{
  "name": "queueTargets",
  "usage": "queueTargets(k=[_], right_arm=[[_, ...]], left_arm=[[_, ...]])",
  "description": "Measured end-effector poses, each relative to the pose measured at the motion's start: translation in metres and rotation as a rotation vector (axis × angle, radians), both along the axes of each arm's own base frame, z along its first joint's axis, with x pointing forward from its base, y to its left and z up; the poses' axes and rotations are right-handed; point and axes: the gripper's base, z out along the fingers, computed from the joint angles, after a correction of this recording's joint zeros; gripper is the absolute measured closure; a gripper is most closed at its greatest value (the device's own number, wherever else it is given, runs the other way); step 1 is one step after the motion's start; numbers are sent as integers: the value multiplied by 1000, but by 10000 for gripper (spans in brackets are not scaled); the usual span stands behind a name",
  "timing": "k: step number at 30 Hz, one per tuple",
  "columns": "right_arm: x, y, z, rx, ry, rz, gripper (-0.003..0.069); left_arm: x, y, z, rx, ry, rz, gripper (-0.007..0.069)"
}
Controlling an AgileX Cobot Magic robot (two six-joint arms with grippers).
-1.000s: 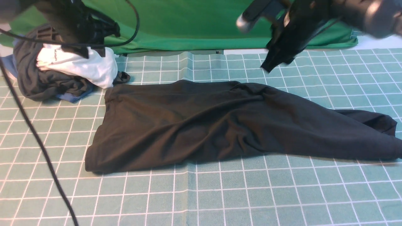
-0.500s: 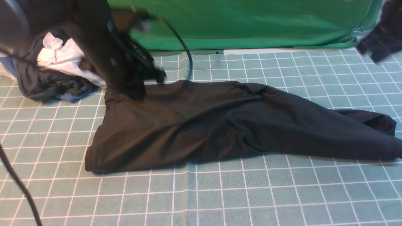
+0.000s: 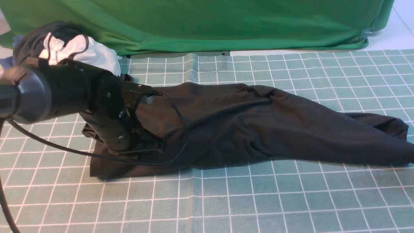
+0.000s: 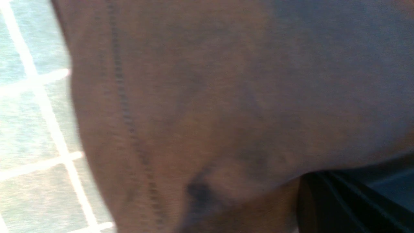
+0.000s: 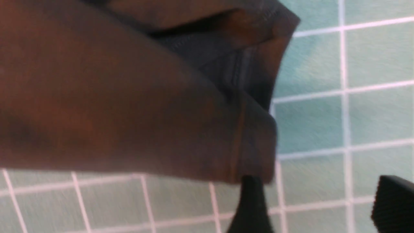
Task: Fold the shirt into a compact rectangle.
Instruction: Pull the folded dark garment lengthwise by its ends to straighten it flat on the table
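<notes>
The left hand [image 3: 144, 146] has dropped and pinched shut on the left end of the large black cotton T-shirt [image 3: 258, 129] on the green gridded surface [image 3: 258, 200]; the right hand [image 5: 318, 207], now gaping empty, meets its other end, likely starting a fold

Black shirt [image 3: 258, 129] on teal mat [image 3: 258, 200] w/ white grid (green backdrop [image 3: 226, 22] behind).

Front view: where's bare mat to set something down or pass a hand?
Free: the wide mat strip between the shirt and the near edge; also the far-right patch between shirt and green backdrop. Crowded: far left, where the clothes pile and left arm crowd the shirt's left end.
</notes>
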Motion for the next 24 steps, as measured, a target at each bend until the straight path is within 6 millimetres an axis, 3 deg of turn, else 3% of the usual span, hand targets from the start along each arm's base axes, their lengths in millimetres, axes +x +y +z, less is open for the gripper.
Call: queueTargets(k=[9, 12, 13, 15, 18, 24], right_arm=[[19, 4, -46, 90, 44, -27, 191], [22, 6, -52, 114, 39, -3, 277], [23, 7, -52, 118, 30, 14, 413], [26, 6, -47, 114, 12, 47, 564], [32, 4, -34, 86, -27, 74, 624], [36, -7, -3, -51, -71, 128, 629]], left_arm=[[4, 7, -19, 52, 55, 43, 613], [4, 7, -20, 51, 56, 46, 613], [4, 7, -20, 51, 54, 44, 613], [5, 7, -20, 52, 52, 43, 613], [5, 7, -20, 52, 52, 43, 613], [5, 7, -20, 44, 50, 44, 613]])
